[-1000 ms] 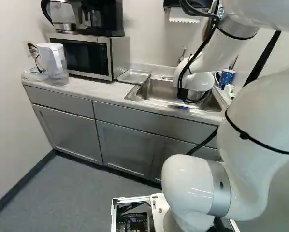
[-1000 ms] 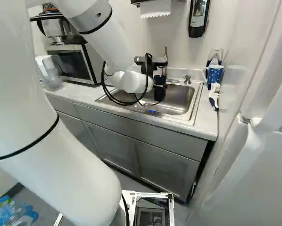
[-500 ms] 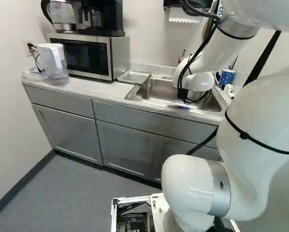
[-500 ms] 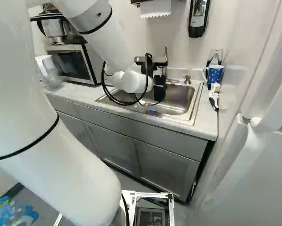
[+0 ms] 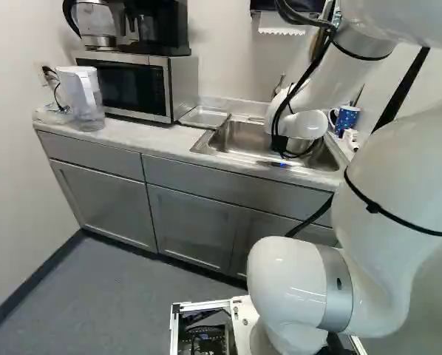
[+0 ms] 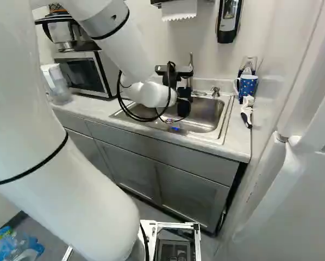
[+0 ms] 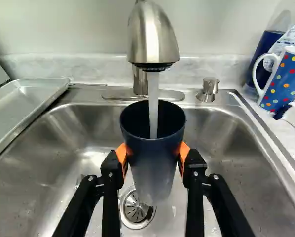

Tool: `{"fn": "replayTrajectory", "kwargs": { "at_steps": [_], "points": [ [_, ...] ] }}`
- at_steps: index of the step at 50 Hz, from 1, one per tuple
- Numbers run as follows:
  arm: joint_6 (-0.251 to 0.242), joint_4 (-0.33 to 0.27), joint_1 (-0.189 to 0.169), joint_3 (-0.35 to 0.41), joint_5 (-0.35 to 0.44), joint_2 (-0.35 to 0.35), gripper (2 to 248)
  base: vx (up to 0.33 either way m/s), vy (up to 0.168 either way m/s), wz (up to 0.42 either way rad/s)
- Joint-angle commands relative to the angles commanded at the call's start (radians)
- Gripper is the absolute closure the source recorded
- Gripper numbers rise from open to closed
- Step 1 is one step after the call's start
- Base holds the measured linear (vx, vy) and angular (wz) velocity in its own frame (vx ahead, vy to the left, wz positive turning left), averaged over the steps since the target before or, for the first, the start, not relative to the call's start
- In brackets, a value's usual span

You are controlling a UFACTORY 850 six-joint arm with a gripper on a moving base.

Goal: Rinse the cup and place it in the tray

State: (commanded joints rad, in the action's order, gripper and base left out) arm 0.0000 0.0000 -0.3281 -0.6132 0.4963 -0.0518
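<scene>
In the right base view my gripper [image 6: 182, 93] is over the sink [image 6: 208, 115], partly hidden by the wrist and cables. Seen from the wrist, the gripper [image 7: 153, 157] has its orange pads against both sides of a dark blue cup [image 7: 155, 168], shut on it. The cup is upright below the faucet head [image 7: 152, 37], and a stream of water [image 7: 153, 106] runs into its open mouth. Its lower part looks pale and translucent, above the drain [image 7: 136, 207]. A metal tray [image 7: 26, 106] lies beside the sink, also in the left base view [image 5: 205, 117].
A polka-dot mug [image 7: 285, 79], a blue bottle [image 7: 266, 47] and a brush [image 7: 293, 116] stand or lie at the sink's other side. The soap pump [image 7: 207, 90] is by the faucet base. The microwave [image 5: 128, 83] and a pitcher [image 5: 82, 96] are farther along the counter [image 5: 143, 140].
</scene>
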Motion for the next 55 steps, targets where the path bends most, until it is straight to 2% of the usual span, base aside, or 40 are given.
{"fn": "replayTrajectory", "kwargs": {
  "at_steps": [55],
  "points": [
    [0.0,0.0,0.0,0.0,0.0,0.0,129,0.0,0.0,0.0]
  ]
}}
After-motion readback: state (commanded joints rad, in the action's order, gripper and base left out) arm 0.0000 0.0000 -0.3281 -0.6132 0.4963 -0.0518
